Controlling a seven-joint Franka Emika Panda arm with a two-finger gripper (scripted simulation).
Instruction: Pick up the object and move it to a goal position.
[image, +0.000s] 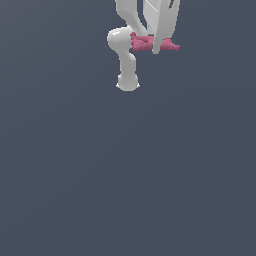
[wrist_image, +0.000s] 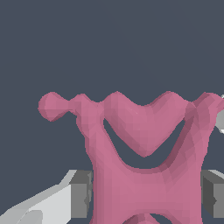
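Pink object (wrist_image: 144, 183) sits between the two grey fingers (wrist_image: 81, 194), which are clamped on its narrow middle, near the exterior view's top edge.

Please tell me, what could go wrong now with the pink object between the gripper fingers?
1. The pink object is irregular and lobed; the finger pads flank only its narrow waist, so it may twist or slip.
2. In the exterior view the object sticks out past the gripper, so a quick move could swing it loose.

Arm (image: 145, 20) cut off at the exterior view's top edge, pink object (image: 170, 46) partly behind fingers (image: 157, 47)
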